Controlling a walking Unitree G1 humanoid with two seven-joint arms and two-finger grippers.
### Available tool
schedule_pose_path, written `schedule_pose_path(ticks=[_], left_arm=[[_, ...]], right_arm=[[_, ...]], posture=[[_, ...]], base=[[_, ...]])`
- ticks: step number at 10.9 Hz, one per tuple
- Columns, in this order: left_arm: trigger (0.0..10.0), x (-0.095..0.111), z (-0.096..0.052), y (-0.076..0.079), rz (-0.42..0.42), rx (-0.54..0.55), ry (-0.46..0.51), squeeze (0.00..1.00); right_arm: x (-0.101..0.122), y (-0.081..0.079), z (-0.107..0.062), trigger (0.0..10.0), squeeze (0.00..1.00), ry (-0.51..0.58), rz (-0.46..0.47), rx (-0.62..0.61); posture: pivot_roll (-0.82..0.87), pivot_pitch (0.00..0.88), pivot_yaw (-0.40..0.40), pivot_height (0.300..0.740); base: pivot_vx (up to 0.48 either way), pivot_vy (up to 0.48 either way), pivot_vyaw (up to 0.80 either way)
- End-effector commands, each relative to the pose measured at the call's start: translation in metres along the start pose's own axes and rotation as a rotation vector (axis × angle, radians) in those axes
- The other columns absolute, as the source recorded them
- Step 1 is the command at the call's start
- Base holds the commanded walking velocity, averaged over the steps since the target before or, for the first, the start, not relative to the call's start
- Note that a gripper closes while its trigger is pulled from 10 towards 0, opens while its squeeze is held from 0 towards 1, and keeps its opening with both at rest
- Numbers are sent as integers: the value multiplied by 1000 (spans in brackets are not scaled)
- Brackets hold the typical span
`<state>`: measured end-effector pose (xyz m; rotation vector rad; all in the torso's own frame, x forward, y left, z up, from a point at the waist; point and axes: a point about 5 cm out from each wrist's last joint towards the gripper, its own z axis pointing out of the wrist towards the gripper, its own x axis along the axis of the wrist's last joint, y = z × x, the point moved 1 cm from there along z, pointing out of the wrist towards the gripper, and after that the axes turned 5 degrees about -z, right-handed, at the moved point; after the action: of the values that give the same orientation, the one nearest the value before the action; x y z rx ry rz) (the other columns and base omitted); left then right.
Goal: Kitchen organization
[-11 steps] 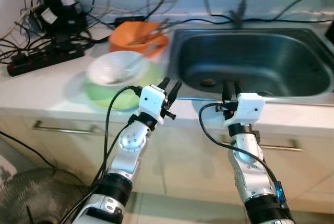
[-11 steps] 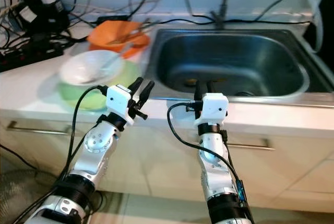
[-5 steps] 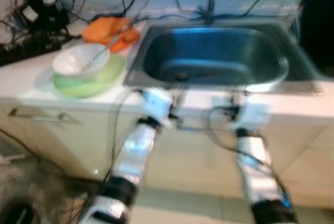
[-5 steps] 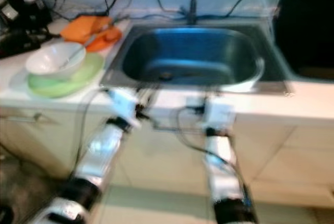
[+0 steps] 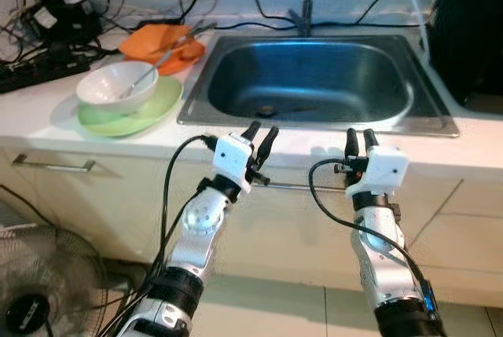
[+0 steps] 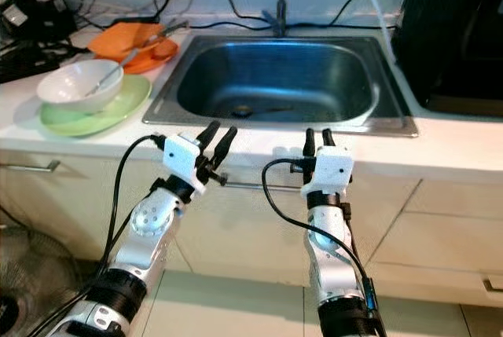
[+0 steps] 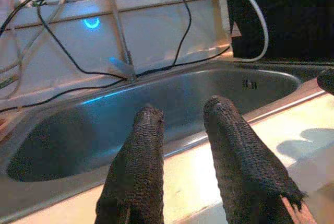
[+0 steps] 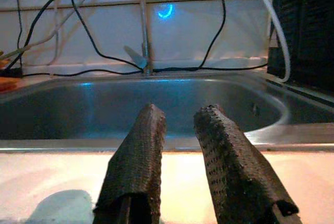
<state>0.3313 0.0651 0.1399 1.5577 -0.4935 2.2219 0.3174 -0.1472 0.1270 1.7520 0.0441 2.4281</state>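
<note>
At the front edge of the white bench, the left claw and right claw hovered, each narrowly parted and empty. The stainless steel sink lay at 12 o'clock; the white bowl on the green plate sat at 10 o'clock.

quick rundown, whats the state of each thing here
left pincer: open, empty, at the counter edge
right pincer: open, empty, at the counter edge
sink: no dishes, debris by the drain
white bowl: upright on green plate, spoon inside
green plate: flat on the counter
orange dish: utensil across it
</note>
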Motion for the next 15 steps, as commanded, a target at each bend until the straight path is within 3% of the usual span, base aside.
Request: schedule_pose_path(ticks=[1,7,10,12,14,15], left_arm=[[10000,4,-1,-4,9,16,23,0],[10000,2,-2,-4,3,14,10,0],[10000,-31,-17,-5,-46,26,-156,0],[10000,-66,-43,-11,-86,62,-347,0],[10000,-115,-102,-14,-133,134,-662,0],[10000,-133,-135,-13,-162,180,-817,0]], right_arm=[[4,-4,2,10000,0,14,7,14],[4,-5,2,10000,0,11,5,13],[-9,-2,-1,10000,0,-51,-15,41],[-39,3,-13,10000,0,-187,-38,71],[-94,12,-50,10000,0,-470,-39,126],[-121,17,-81,10000,0,-654,-38,156]], posture=[[5,54,98,740],[3,56,99,740],[2,56,100,740],[3,58,99,740],[-5,49,104,740],[-9,43,106,740]], base=[[-337,0,0],[-278,0,0],[0,0,0],[0,0,0],[0,0,0],[0,0,0]])
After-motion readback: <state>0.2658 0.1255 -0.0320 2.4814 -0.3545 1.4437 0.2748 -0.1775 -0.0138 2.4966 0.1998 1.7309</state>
